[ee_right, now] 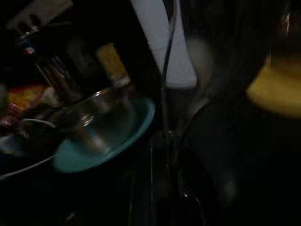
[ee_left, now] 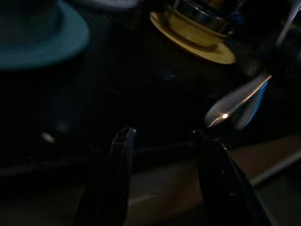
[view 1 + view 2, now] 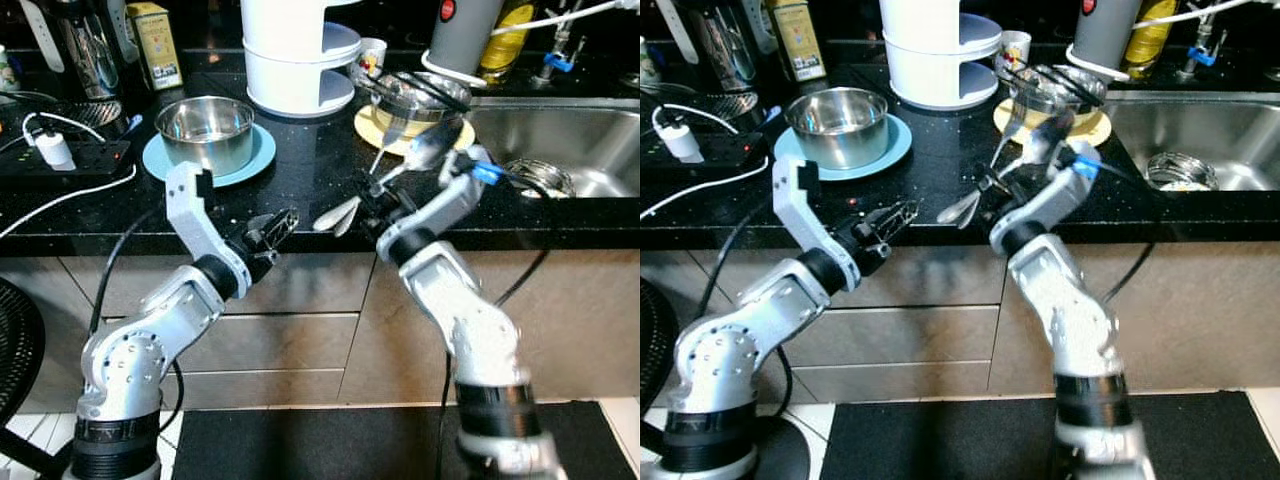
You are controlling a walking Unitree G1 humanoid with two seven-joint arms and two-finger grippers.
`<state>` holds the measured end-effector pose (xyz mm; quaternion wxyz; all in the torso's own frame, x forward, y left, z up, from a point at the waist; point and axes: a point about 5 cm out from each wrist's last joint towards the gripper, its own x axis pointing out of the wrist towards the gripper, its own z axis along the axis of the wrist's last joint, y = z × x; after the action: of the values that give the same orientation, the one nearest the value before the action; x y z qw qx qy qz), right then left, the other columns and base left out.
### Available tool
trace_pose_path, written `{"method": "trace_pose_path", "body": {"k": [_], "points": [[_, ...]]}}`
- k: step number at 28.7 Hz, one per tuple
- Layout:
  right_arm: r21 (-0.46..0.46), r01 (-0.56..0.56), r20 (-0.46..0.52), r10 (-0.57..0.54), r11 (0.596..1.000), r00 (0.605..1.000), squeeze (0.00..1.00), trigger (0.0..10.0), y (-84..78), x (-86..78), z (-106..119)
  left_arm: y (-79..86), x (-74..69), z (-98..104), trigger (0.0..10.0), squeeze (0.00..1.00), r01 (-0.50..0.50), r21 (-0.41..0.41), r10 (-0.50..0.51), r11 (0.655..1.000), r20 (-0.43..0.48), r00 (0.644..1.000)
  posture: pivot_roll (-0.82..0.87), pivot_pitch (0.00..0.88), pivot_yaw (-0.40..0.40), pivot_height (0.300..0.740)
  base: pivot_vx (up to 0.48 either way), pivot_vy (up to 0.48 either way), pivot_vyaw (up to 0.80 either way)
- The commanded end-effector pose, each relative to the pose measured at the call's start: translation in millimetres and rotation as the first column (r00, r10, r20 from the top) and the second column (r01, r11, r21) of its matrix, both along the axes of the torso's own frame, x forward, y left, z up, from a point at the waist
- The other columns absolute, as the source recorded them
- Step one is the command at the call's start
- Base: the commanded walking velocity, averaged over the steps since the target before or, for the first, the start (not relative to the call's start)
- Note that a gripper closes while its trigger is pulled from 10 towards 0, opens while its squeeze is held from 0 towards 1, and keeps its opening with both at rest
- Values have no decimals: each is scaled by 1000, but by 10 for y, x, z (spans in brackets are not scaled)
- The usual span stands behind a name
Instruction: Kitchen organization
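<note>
The right gripper (image 3: pixel 372 203) is clamped on a bundle of cutlery (image 3: pixel 385 165) at mid-length, lifted just above the black countertop (image 3: pixel 300 170) near its front edge — handle ends hang forward, and a fork head rises toward the yellow plate (image 3: pixel 372 131). Gripping mid-handle probably keeps the bundle balanced. I count one spoon bowl and one fork, though the overlap may hide more.

The left gripper (image 3: pixel 270 232) hovers at the counter edge just beside the handle ends, fingers (image 2: pixel 120 155) parted and empty — seemingly placed to steady or receive the bundle.

Two steel bowls: one (image 3: pixel 206 128) on a teal plate (image 3: pixel 255 155), one (image 3: pixel 420 95) on the yellow plate. One sink (image 3: pixel 560 140) lies to the right.
</note>
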<state>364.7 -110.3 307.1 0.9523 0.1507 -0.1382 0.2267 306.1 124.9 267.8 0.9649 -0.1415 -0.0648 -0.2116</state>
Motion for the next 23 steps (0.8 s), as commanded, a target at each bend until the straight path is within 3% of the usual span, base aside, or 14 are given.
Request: {"method": "trace_pose_path", "body": {"k": [1,2,4,5,7,8,9,11,12,14,16,17,18,23], "points": [[-147,-9,98,23,989,995,0,4000,73,39,118,-60,-25,86,10000,0,-2,80,-4,997,77,997,-83,172,-23,740,0,0,0],[-225,7,144,27,974,989,0,4824,67,78,209,-68,-38,114,10000,0,-3,108,-8,994,99,995,-81,174,-28,740,0,0,0],[-240,10,155,29,971,987,0,4824,64,89,238,-70,-46,122,10000,0,-1,113,-11,994,103,995,-80,176,-29,740,0,0,0],[-281,24,178,27,959,984,0,8353,60,106,268,-65,-51,129,10000,0,-5,122,-8,993,108,994,-80,177,-30,740,0,0,0],[-311,35,193,27,950,981,0,8353,56,115,288,-61,-55,133,10000,0,-9,128,-6,992,111,994,-80,180,-31,740,0,0,0],[-390,54,220,36,919,975,0,10000,62,137,286,-50,-60,133,10000,0,-14,147,-3,989,114,993,-81,183,-33,740,0,0,0],[-390,54,220,36,919,975,0,10000,62,137,286,-50,-60,133,10000,0,-14,147,-3,989,114,993,-81,183,-33,740,0,0,0],[-574,99,263,68,813,962,0,10000,69,179,224,-36,-69,125,10000,0,-18,189,-5,982,121,993,-80,189,-36,740,0,0,0],[-671,132,283,88,729,955,0,10000,64,204,171,-33,-71,121,10000,0,-23,202,-3,979,126,992,-80,190,-36,740,0,0,0],[-844,192,285,115,501,952,0,10000,-15,262,10,-31,-80,121,10000,0,-27,216,-2,976,136,991,-82,194,-38,740,0,0,0],[-860,195,280,117,472,953,0,10000,-36,280,-7,-32,-80,119,10000,0,-28,220,-3,975,142,990,-82,194,-38,740,0,0,0],[-894,206,270,112,397,956,0,10000,-110,309,-50,-32,-85,112,10000,0,-29,232,-6,972,149,989,-85,197,-38,740,0,0,0],[-894,206,270,112,397,956,0,10000,-110,309,-50,-32,-85,112,10000,0,-29,232,-6,972,149,989,-85,197,-38,740,0,0,0],[-933,235,271,103,273,957,0,10000,-259,355,-97,-47,-94,98,10000,0,-18,259,-24,966,158,987,-88,200,-37,740,0,0,0]]}}
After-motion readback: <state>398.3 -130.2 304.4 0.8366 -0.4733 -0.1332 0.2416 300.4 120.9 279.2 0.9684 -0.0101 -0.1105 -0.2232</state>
